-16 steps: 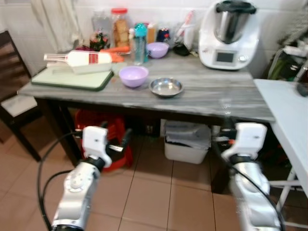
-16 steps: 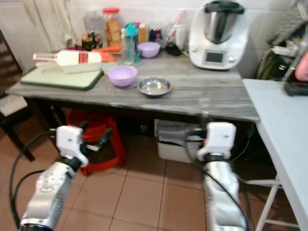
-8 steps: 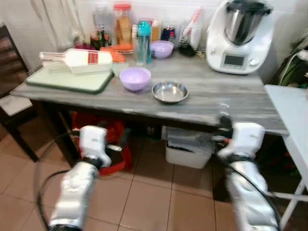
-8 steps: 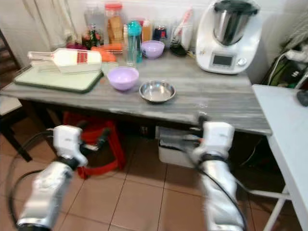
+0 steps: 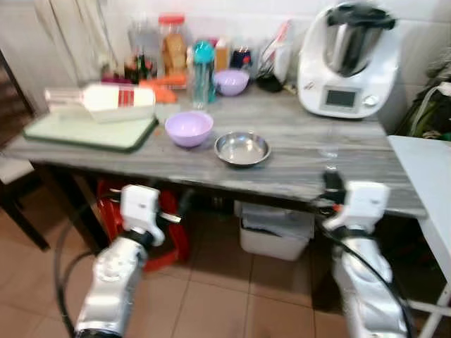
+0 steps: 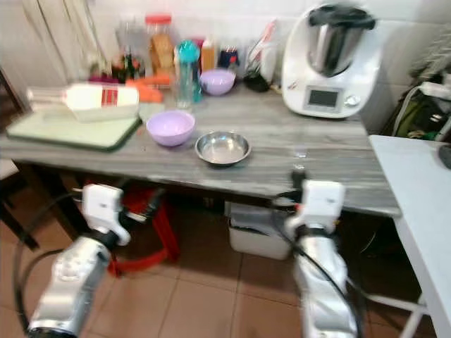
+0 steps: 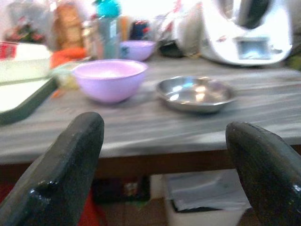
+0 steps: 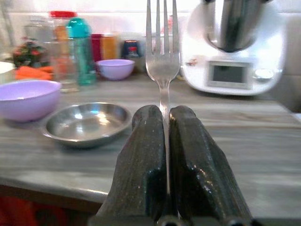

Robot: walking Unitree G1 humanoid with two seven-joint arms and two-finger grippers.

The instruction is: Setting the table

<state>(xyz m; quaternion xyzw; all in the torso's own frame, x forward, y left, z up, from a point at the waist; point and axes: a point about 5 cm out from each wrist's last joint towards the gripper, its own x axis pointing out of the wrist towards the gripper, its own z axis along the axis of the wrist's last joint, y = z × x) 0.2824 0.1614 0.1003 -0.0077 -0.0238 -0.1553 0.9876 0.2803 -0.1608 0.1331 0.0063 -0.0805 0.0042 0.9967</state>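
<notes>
The right gripper has its two black fingers pressed together on the handle of a silver metal fork, whose tines point upward, just before the edge of the grey wooden table. The left gripper is spread wide and holds nothing, just in front of the table edge. On the table a round steel bowl stands just beside a lilac plastic bowl.

Bright, washed-out backgrounds; head views slightly motion-blurred throughout.

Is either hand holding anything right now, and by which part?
The right hand is shut on a fork, gripping its handle with the tines pointing up and out. The left hand is open and holds nothing.
</notes>
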